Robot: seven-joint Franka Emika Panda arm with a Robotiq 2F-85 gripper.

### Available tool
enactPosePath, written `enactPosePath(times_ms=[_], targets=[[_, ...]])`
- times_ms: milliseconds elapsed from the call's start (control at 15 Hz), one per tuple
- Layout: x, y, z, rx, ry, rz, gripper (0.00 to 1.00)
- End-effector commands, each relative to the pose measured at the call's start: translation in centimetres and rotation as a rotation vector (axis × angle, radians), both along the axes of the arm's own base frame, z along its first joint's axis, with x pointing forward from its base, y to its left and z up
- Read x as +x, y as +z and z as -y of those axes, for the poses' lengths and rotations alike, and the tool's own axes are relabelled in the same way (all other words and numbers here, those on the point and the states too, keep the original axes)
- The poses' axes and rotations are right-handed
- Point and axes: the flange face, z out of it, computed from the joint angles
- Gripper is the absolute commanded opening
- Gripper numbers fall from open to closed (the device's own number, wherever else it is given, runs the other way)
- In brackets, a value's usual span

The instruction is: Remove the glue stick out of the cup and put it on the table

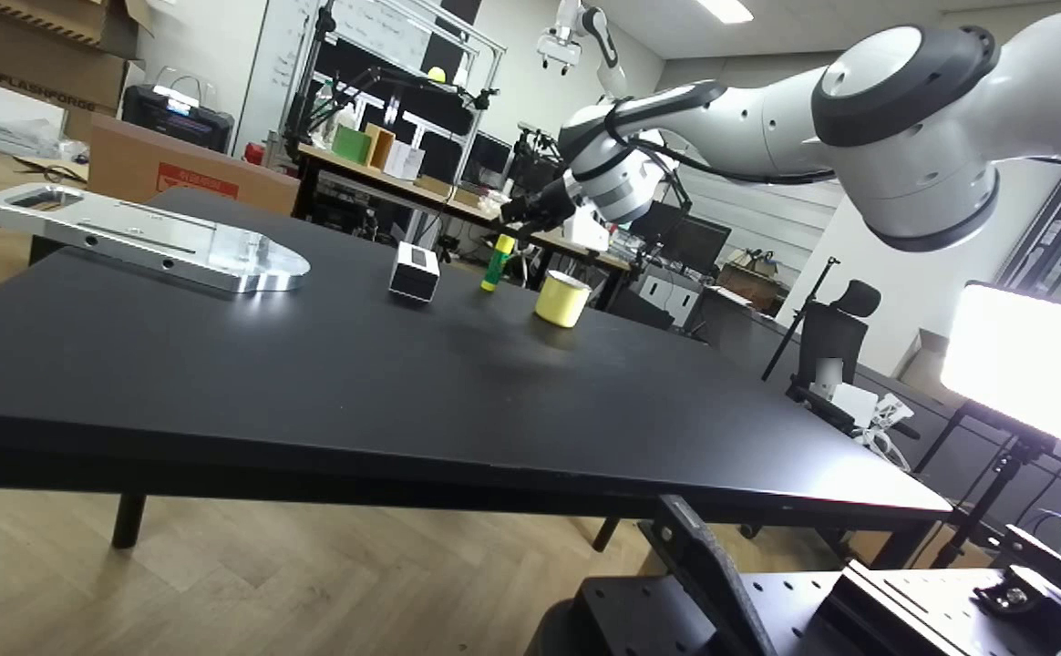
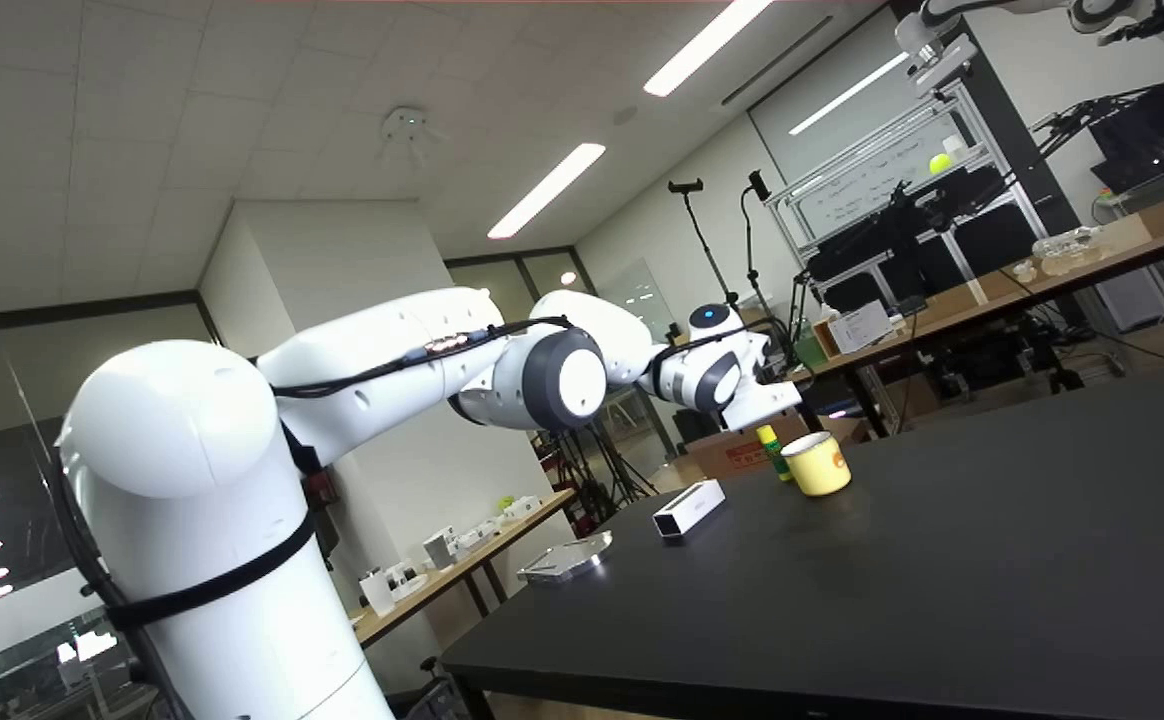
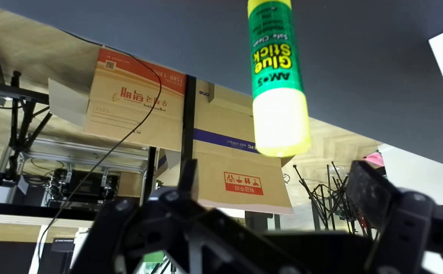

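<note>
Wrist view, inverted so that printed lettering read upside down: my gripper (image 3: 276, 179) was released, its two fingers (image 3: 370, 194) spread wide with nothing between them, and the glue stick (image 3: 276, 76) pointed its yellow cap toward the gap without touching either. Its lower end ran out of frame against the dark table (image 3: 358, 76), so I could not read its footing there. In an exterior view, the glue stick (image 1: 497, 264) stood upright toward the far edge of the table, between the black-and-white box (image 1: 414, 271) on its left and the yellow cup (image 1: 562, 299) on its right; it was outside the cup, near it but apart. The gripper showed there as a small dark shape above the cap, its fingers unreadable. In an exterior view, the glue stick (image 2: 774, 452) appeared just left of the cup (image 2: 818, 468), seemingly a little farther off, with the arm (image 2: 382, 335) extended from the near left and its wrist above the stick. I judged the step in hand to be the close of the placing: stick out of the cup, standing on the table, free of the gripper. The next move, in my estimate, called for a slow, straight lift with the fingers wide, since so narrow a standing piece might tip at a brush, and only then for travel away from the cup.
</note>
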Motion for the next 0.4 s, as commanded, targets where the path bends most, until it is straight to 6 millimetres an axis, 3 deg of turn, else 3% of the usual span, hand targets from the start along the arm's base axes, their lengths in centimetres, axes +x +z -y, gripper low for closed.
enactPosePath(times_ms=[0, 333], targets=[[0.4, 2.3, -0.3, 0.011, 0.010, 0.006, 1.00], [0.3, 1.4, -0.2, 0.000, 0.006, 0.011, 1.00]])
